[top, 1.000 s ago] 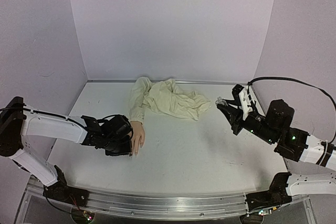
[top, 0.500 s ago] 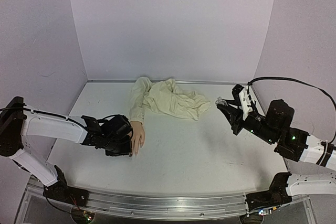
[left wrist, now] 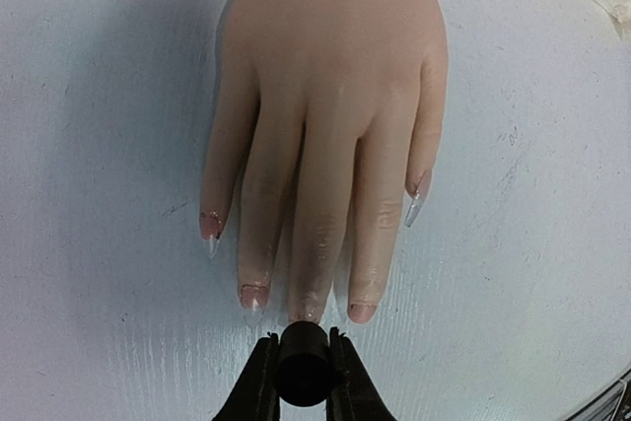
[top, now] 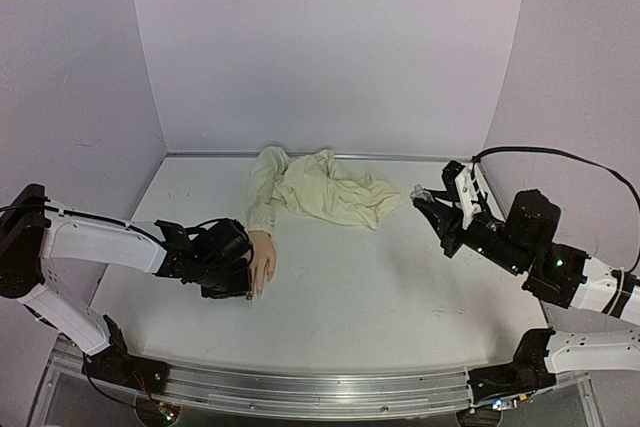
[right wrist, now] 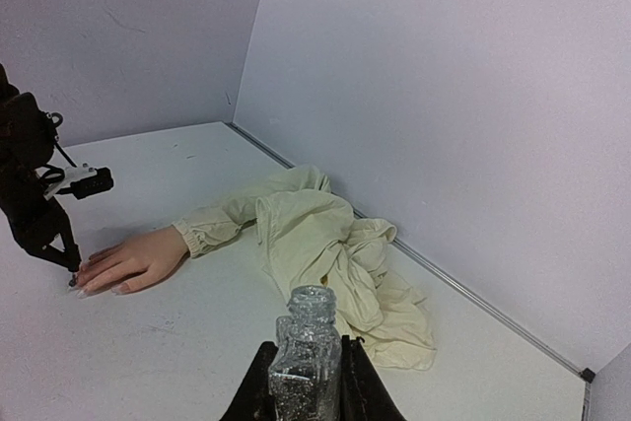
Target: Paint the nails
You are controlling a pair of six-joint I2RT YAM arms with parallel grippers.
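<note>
Because the nails (left wrist: 254,295) are tiny, thin and glossy, I treat them as surfaces to stroke, not to grip. The mannequin hand (top: 262,259) looks light and rubbery, so I judge it will slide on the smooth counter (top: 380,287) if I press hard. If it needs steadying, I would take hold at the wrist, where the cream sleeve (top: 320,187) begins, well away from any wet polish.

The hand lies palm down at the lower left of centre in the top view, fingertips toward the bottom edge. Its sleeve trails up into a crumpled heap at the upper middle.

My left fingers (left wrist: 261,382) are clamped on a small dark cap (left wrist: 302,372), which I take to be the brush handle. It sits just at the tip of the middle finger, and the bristles are hidden beneath it. My right fingers (right wrist: 258,391) are closed around a glittery glass bottle (right wrist: 306,362), neck open, held up at the right of the top view, well apart from the hand.

Against the top view of a second ago I see no difference: both arms, the hand and the sleeve sit exactly as they did.
</note>
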